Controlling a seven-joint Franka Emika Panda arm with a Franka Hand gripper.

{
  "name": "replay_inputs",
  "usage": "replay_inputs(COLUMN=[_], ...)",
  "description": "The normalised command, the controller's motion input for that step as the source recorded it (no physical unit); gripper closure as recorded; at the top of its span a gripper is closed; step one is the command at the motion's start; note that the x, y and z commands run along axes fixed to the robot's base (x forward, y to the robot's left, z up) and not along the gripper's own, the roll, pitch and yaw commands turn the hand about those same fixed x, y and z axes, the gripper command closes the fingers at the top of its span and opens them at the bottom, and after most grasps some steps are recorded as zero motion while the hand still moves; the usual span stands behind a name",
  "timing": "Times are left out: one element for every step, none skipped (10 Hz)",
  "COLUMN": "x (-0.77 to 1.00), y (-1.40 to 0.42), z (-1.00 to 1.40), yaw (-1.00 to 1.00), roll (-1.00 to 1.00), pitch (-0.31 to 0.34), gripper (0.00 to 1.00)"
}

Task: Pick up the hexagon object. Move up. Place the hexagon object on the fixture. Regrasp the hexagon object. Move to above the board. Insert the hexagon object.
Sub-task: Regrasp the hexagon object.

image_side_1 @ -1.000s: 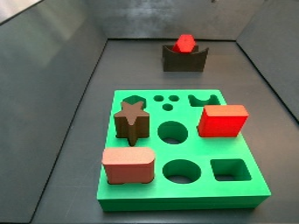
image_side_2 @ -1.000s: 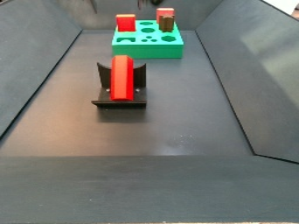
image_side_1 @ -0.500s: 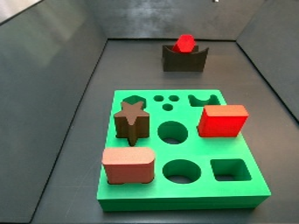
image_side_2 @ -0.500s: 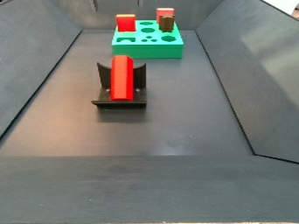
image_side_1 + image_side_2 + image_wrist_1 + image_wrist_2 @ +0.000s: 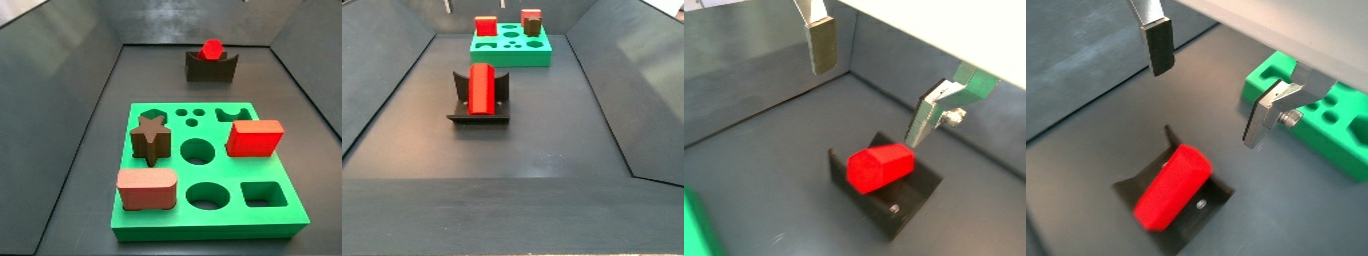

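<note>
Hexagon object lies in the notch of the fixture, lengthwise along it in a side view. Gripper hangs above it in both wrist views, jaws spread wide, holding nothing; silver fingers stand apart on either side of the red bar, not touching it. Board sits well apart from the fixture, carrying a brown star block, a salmon block and a red cube.

Red cube, brown star block, salmon-pink rounded block in a side view.
</note>
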Motion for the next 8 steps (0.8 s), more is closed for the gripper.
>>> replay_inputs(x=[0.00, 0.02, 0.03, 0.04, 0.06, 0.07, 0.08, 0.10], y=[-0.02, -0.02, -0.02, -0.02, -0.03, -0.03, -0.03, -0.04], z=[0.01, 0.00, -0.01, -0.02, -0.02, -0.01, -0.02, -0.02], yaw=[0.03, 0.03, 0.03, 0.03, 0.04, 0.04, 0.05, 0.06], roll=[1.00, 1.00, 1.00, 1.00, 1.00, 1.00, 1.00, 1.00], pitch=[0.014, 0.017, 0.022, 0.033, 0.046, 0.061, 0.071, 0.099], gripper=[0.00, 0.00, 0.00, 0.00, 0.00, 0.00, 0.00, 0.00])
